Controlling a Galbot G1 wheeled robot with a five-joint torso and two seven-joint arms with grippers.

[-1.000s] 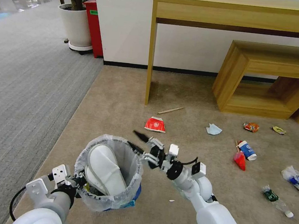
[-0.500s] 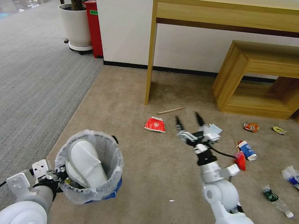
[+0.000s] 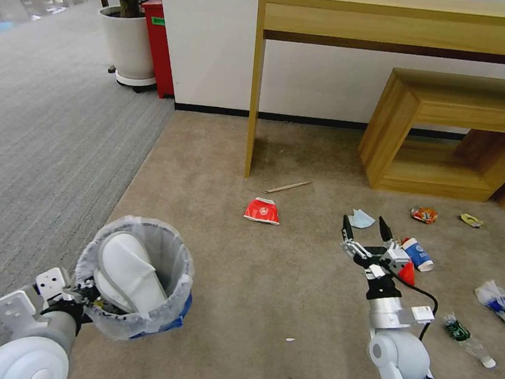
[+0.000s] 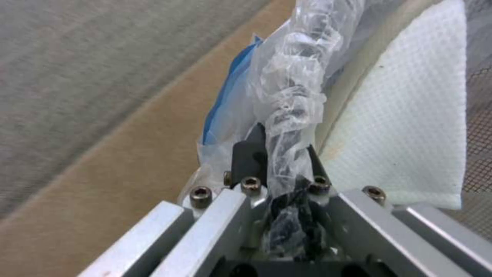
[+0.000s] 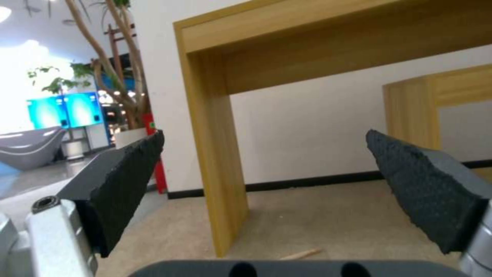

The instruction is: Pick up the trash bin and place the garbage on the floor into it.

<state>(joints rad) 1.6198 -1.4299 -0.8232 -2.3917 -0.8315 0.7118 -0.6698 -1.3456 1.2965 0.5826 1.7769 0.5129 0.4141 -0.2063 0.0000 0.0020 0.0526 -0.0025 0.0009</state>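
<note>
Right tool (image 3: 366, 228) swung rightward, spread wide, left tool (image 3: 81, 291) clamping trash bin (image 3: 132, 285) rim, no legible writing

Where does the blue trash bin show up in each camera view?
Head view: trash bin at lower left, with a white slipper inside.
Left wrist view: its bagged rim runs up from the left tool, which is shut on it.
Right wrist view: aimed elsewhere, at the desk leg, framed by the open right tool.
Shared landmark: beige carpet.
</note>
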